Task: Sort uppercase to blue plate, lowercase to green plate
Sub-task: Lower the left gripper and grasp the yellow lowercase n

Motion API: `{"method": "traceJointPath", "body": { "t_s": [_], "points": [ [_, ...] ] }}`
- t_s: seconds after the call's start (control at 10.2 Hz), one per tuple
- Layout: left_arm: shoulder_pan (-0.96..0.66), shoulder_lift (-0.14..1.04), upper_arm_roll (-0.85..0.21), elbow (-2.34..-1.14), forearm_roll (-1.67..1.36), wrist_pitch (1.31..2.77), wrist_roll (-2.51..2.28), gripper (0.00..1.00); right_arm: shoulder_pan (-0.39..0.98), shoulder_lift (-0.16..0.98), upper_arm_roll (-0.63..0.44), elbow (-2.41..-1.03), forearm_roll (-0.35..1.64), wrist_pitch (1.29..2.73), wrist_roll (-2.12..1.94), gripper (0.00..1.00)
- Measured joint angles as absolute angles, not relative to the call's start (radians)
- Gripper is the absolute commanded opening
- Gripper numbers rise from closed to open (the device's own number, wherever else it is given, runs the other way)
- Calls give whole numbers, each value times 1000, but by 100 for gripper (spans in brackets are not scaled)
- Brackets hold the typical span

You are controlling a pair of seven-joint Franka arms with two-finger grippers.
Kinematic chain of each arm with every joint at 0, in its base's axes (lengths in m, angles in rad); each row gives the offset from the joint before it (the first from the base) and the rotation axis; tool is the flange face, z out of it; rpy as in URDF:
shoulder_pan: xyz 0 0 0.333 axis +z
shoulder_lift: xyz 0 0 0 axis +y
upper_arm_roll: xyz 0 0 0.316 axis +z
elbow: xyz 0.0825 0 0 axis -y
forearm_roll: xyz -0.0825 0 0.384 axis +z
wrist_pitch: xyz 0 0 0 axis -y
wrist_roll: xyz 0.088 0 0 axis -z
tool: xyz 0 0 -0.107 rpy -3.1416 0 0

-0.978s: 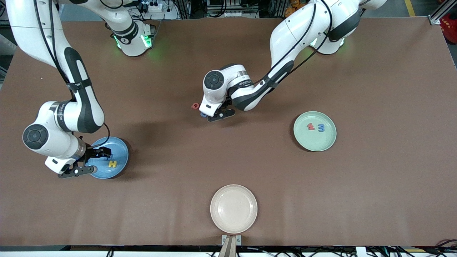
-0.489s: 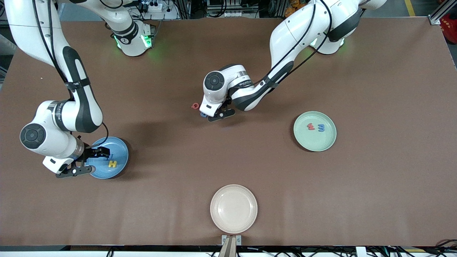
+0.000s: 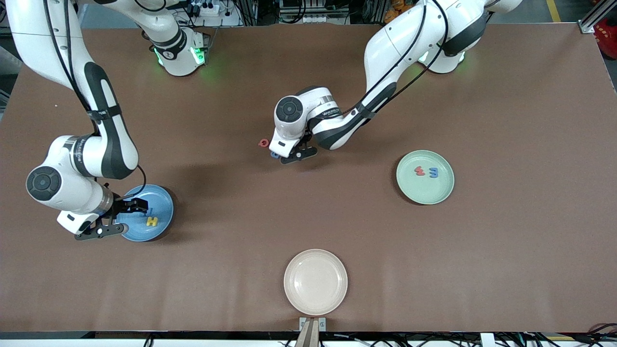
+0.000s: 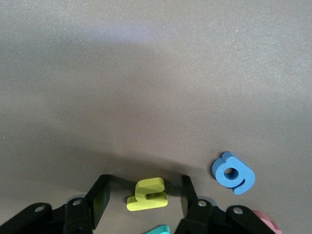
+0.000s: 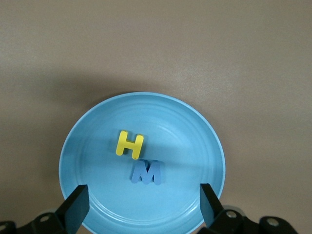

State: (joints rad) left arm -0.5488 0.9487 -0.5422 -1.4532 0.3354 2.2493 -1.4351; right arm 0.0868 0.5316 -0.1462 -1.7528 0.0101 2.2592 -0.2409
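My left gripper [image 3: 290,156] is low over the table's middle, open, with its fingers [image 4: 100,196] on either side of the yellow lowercase h [image 4: 147,193] and a gap on each side. The blue g [image 4: 233,172] lies beside it, a teal letter [image 4: 158,229] shows under the wrist, and the red Q [image 3: 263,142] lies close by. My right gripper [image 5: 142,202] hangs open over the blue plate [image 5: 195,126], which holds the yellow H [image 5: 129,144] and blue M [image 5: 146,171]. On the green plate [image 3: 426,193] lie the red w [image 3: 420,170] and blue m [image 3: 434,172].
A cream plate [image 3: 315,282] sits near the table's front edge, closest to the front camera. The blue plate [image 3: 161,202] is toward the right arm's end, the green plate toward the left arm's end.
The left gripper's fingers have drawn closer together around the yellow h. The right arm has stayed in place over the blue plate.
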Motion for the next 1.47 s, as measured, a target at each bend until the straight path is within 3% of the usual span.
{"method": "traceJointPath", "body": {
  "t_s": [1.47],
  "points": [
    [-548,944,-543,-1450,316,2238,-1435,21,87,528,-145,-1750,10,2254,-241,100]
  ]
}}
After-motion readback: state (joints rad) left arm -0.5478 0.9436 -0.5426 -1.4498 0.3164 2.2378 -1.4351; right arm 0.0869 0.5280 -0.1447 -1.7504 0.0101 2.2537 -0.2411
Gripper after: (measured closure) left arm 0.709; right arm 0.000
